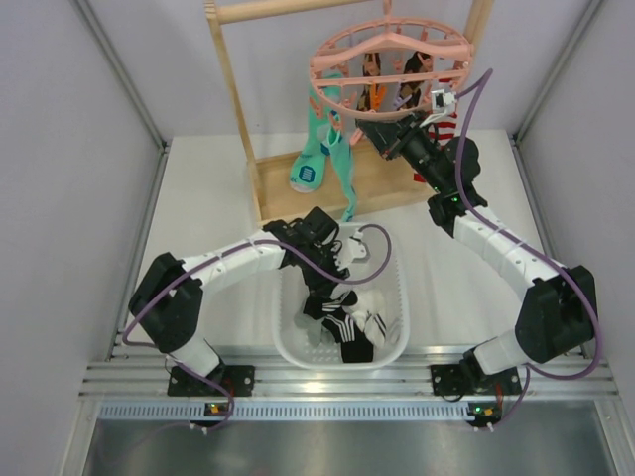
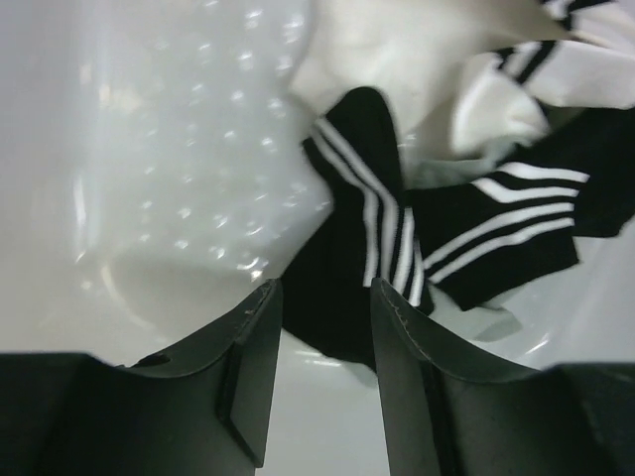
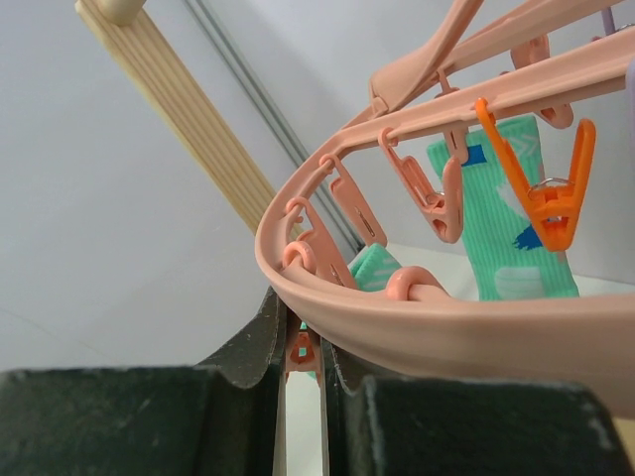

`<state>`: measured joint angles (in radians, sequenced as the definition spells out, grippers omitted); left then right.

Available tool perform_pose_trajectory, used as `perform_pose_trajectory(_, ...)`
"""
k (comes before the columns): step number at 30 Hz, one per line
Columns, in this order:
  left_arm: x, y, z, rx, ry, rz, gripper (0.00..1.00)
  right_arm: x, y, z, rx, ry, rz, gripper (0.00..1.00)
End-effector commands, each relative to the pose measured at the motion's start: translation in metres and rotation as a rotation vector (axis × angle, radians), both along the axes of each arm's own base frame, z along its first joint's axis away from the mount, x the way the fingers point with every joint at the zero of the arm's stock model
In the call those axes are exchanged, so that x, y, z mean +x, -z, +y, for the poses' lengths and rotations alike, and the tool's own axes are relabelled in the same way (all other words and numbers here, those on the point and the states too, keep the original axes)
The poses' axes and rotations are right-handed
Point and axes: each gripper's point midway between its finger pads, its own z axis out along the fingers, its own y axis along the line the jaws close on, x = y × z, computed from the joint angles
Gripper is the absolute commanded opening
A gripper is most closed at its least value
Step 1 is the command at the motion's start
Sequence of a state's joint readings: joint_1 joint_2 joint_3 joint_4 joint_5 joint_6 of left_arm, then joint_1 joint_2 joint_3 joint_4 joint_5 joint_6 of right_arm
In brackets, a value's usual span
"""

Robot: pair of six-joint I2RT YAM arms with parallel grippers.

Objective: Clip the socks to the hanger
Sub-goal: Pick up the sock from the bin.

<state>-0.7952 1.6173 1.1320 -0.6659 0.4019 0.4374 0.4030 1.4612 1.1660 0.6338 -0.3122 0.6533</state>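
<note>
Black socks with white stripes (image 1: 347, 332) lie with white ones in a white basket (image 1: 288, 347). My left gripper (image 1: 325, 296) reaches down into it. In the left wrist view the left gripper (image 2: 327, 288) is open, and the near edge of a black striped sock (image 2: 362, 198) lies between its fingertips; a second striped sock (image 2: 506, 238) lies to the right. The pink round hanger (image 1: 387, 59) hangs from the wooden rack. My right gripper (image 1: 365, 127) is at its near rim. In the right wrist view the right gripper (image 3: 301, 337) is shut on a small pink peg (image 3: 301, 352) under the hanger's outer ring (image 3: 446, 332).
Long teal patterned socks (image 1: 316, 164) hang from the hanger beside the wooden rack's post (image 1: 233, 89). An orange clip (image 3: 551, 198) hangs from the hanger. Grey walls stand left and right. The basket's floor (image 2: 149, 149) shows white to the left of the socks.
</note>
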Motion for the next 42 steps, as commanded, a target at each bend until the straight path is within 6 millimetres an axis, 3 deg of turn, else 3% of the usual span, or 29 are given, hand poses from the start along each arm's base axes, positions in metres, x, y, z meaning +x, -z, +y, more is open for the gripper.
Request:
perform_pose_trajectory(1,0.034,-0.021,0.019,0.105,-0.211,-0.127,0.46,-0.013,-0.034,-0.007,0.003,-0.002,-0.092,0.0)
perform_pose_trajectory(6,0.019,-0.011,0.051,0.273,-0.306,-0.056,0.46,-0.014,-0.031,-0.007,0.001,-0.001,-0.091,0.0)
perform_pose_trajectory(13,-0.008,0.003,0.058,0.371,-0.306,0.119,0.45,-0.014,-0.034,-0.01,-0.004,0.007,-0.104,0.0)
perform_pose_trajectory(19,-0.016,0.01,0.043,0.346,-0.329,0.212,0.45,-0.015,-0.035,-0.011,-0.005,0.005,-0.111,0.0)
perform_pose_trajectory(24,-0.009,0.018,0.032,0.316,-0.363,0.219,0.44,-0.015,-0.037,-0.011,-0.005,0.004,-0.115,0.0)
perform_pose_trajectory(30,-0.006,0.029,0.024,0.293,-0.387,0.228,0.29,-0.013,-0.034,-0.013,-0.007,0.008,-0.111,0.0)
perform_pose_trajectory(31,-0.004,0.029,0.023,0.286,-0.389,0.22,0.22,-0.014,-0.034,-0.012,-0.006,0.007,-0.113,0.0)
perform_pose_trajectory(35,0.005,0.012,0.019,0.236,-0.397,0.166,0.01,-0.013,-0.035,-0.014,-0.009,0.01,-0.115,0.0)
perform_pose_trajectory(37,0.009,0.001,0.018,0.206,-0.397,0.131,0.0,-0.014,-0.037,-0.013,-0.009,0.009,-0.12,0.0)
perform_pose_trajectory(42,0.029,-0.048,0.026,0.123,-0.389,-0.078,0.0,-0.014,-0.038,-0.014,-0.015,0.012,-0.132,0.0)
